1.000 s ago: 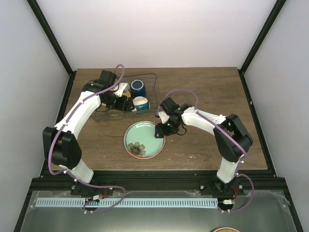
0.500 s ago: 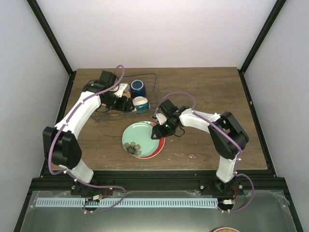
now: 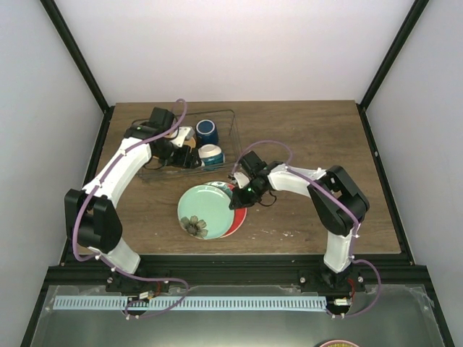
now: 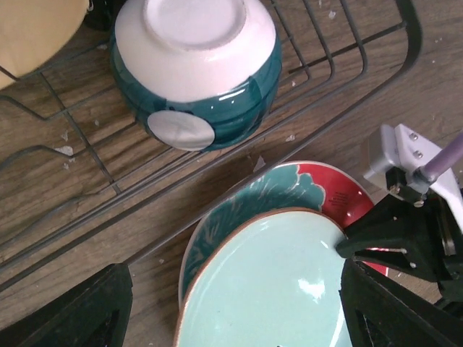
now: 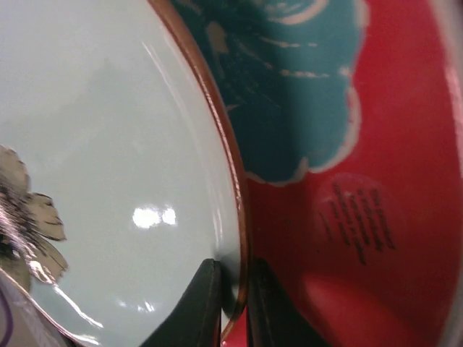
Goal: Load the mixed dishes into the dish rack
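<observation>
My right gripper [image 3: 235, 199] [image 5: 235, 303] is shut on the right rim of the mint-green plate [image 3: 202, 211] [image 5: 108, 144] [image 4: 282, 282], one finger on top and one beneath. The plate is tilted up off a red and teal plate [image 3: 239, 215] [image 5: 376, 181] [image 4: 340, 195] lying under it. The dish rack [image 3: 233, 134] [image 4: 347, 50] holds the dark blue mug [image 3: 207, 131], the white-and-teal bowl [image 3: 210, 155] [image 4: 195, 65] upside down, and an orange-yellow plate [image 4: 32, 29]. My left gripper [image 3: 187, 155] [image 4: 235, 318] hangs open at the rack's near edge, holding nothing.
The rack stands at the back left of the wooden table [image 3: 311, 137]. The right arm's purple cable [image 3: 271, 142] loops above its wrist. Black frame posts [image 3: 383, 65] rise at the table's back corners.
My right gripper has closed on the mint-green plate's rim. The plate has slid left and tipped up, and the red and teal plate beneath now shows. The left arm has stayed still.
</observation>
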Tool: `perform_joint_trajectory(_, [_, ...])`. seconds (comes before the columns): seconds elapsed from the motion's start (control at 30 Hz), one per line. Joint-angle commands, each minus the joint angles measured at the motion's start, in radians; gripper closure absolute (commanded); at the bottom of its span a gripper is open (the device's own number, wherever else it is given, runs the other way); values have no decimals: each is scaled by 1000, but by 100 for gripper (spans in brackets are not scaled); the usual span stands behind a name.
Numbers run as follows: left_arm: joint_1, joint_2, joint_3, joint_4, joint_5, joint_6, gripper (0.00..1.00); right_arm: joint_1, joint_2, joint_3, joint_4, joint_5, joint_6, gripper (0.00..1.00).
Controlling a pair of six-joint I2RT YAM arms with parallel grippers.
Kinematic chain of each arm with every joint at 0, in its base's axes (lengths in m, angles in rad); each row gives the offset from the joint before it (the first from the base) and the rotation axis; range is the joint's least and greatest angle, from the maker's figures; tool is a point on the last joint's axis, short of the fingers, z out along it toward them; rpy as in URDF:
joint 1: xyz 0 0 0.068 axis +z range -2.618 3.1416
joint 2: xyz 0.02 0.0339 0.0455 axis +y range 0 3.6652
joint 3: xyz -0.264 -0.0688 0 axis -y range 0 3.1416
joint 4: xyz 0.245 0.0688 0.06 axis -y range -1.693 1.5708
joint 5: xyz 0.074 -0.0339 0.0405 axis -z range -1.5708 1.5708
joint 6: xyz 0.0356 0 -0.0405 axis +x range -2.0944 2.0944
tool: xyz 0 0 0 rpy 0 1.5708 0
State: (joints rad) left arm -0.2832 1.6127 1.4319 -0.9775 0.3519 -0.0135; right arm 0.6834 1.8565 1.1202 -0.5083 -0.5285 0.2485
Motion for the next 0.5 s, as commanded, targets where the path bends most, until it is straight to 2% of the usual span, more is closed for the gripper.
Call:
perform_joint_trajectory(0.0, [-5,-28,-39,1,0,12,20,12,26,-40,-66,70,-15,99])
perform_joint_trajectory(0.2, [-5,-94,-104,1,-14,0,20,13,-51,-39,-82,161,4,99])
perform_joint_trajectory(0.47, [-5,-114,-74,20,41,4,20,6,-141,-12,-41,291,-12,99])
